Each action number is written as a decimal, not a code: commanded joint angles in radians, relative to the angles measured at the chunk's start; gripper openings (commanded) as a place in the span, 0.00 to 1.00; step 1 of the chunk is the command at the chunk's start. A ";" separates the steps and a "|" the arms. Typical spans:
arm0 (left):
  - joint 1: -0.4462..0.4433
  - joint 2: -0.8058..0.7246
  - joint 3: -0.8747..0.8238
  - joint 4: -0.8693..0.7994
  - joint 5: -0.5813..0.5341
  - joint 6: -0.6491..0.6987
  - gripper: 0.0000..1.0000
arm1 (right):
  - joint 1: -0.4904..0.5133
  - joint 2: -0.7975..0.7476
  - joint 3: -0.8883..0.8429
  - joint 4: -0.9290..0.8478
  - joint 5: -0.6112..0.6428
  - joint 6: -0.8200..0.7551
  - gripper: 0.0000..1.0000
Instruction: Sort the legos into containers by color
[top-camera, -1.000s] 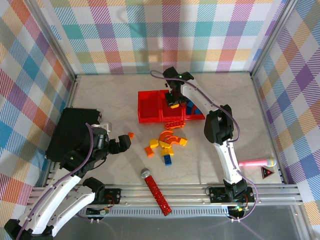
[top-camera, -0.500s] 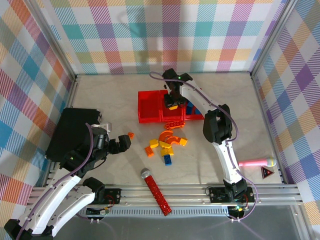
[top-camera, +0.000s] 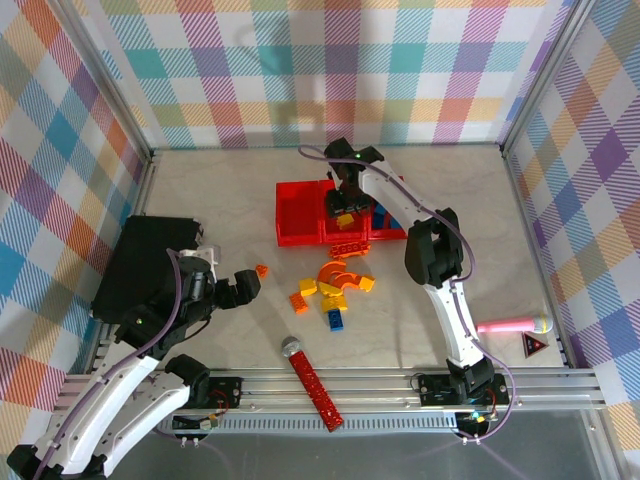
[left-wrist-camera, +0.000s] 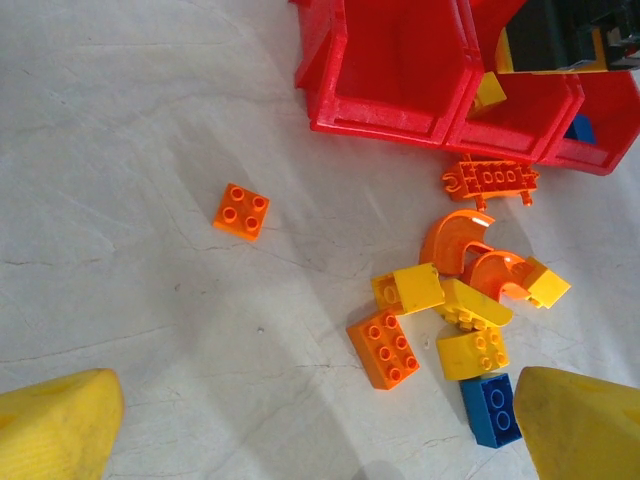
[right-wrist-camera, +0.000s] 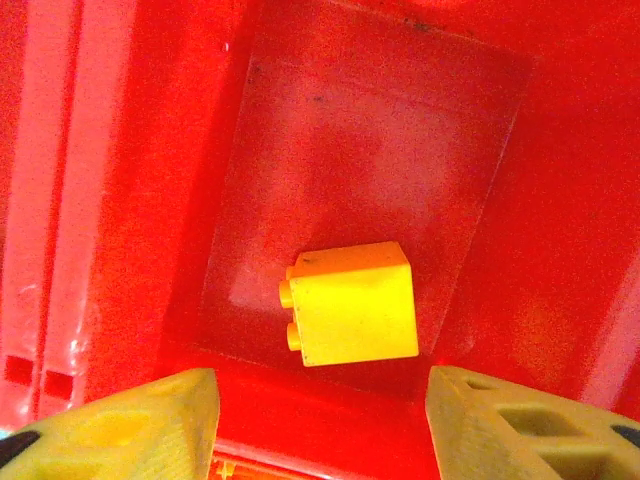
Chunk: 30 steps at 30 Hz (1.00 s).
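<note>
- Left arm (top-camera: 120, 405): glossy white rounded shell links, joined by black cylindrical joint housings.
- Right arm (top-camera: 455, 320): the same white shells and black joints, with a slimmer white link toward the wrist.
- Thin grey-purple cable (top-camera: 182, 290) looped along the left arm; a matching purple cable (top-camera: 477, 262) beside the right arm.
- Left gripper (top-camera: 250, 287): black body; its fingers (left-wrist-camera: 55, 425) are bright yellow matte plastic with rounded ends.
- Right gripper (top-camera: 345, 208): black body; its fingers (right-wrist-camera: 520, 425) are the same yellow, with angular recesses moulded in.
</note>
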 joint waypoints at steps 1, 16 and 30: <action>-0.016 -0.012 0.003 -0.016 -0.011 -0.013 1.00 | 0.009 -0.031 0.041 -0.048 -0.016 -0.011 0.58; -0.018 0.001 -0.001 -0.006 0.002 -0.014 1.00 | 0.020 -0.355 -0.162 -0.157 0.050 0.132 0.64; -0.019 0.018 -0.012 0.020 0.029 -0.003 1.00 | 0.072 -0.812 -0.965 0.208 0.084 0.744 0.77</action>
